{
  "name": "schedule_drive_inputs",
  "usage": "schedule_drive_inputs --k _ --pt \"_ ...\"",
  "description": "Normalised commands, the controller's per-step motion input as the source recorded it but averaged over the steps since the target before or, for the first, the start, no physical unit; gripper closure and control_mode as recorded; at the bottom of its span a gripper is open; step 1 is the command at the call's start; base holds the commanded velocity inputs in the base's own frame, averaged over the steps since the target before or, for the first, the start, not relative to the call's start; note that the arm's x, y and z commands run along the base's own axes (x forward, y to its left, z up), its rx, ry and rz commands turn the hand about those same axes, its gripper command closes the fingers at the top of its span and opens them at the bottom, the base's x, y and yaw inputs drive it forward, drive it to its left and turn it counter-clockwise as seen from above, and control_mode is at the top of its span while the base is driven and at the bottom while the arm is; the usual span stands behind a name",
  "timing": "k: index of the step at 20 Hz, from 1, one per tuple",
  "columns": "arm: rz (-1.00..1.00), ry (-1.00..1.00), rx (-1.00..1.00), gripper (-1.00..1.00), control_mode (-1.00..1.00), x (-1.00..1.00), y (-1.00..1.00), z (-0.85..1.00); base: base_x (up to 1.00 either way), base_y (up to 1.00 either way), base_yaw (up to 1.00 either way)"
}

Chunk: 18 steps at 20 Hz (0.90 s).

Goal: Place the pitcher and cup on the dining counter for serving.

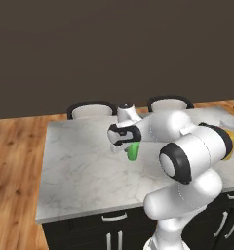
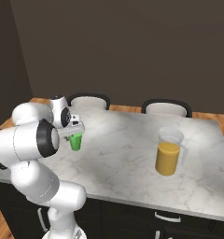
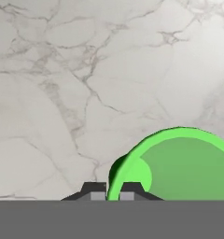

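Left base view: The tool (image 1: 129, 145) hangs over the middle of the marble table (image 1: 80, 180), the green cup (image 1: 133, 152) under it with its base at or just above the top. The arm's white bulk hides nearly all of the pitcher (image 1: 229, 141), a sliver of orange at the table's right end. Two chairs (image 1: 91, 110) stand along the far side.

Right base view: From this side the pitcher (image 2: 169, 151) stands in full on the table's right half, upright, juice about two-thirds up, well apart from the cup (image 2: 76, 141) on the left half. Whether the cup rests on the marble cannot be told.

Hand view: Looking straight down, the two fingertips (image 3: 94, 191) pinch the cup's rim wall, one tip outside and one inside, so the tool is gripping the cup.

Step in hand: By the look of it, setting down the cup; the pitcher seems already served.

Next move: Likely settle the cup flat, part the fingers, lift straight up so the rim is not dragged.
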Motion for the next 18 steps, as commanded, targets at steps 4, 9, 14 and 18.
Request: schedule_drive_inputs --k 4,9,14,18 --pt "0.01 0.06 0.00 1.00 -1.00 0.00 0.00 -0.48 0.00 0.00 0.00" --pt "0.01 0.02 0.00 1.00 -1.00 0.00 0.00 -0.30 0.00 0.00 0.00" --pt "0.00 0.01 0.00 -1.00 -1.00 0.00 0.00 -0.03 0.00 0.00 0.00" --pt "0.00 -0.01 0.00 -1.00 -1.00 -0.11 0.00 0.29 0.00 0.00 0.00"
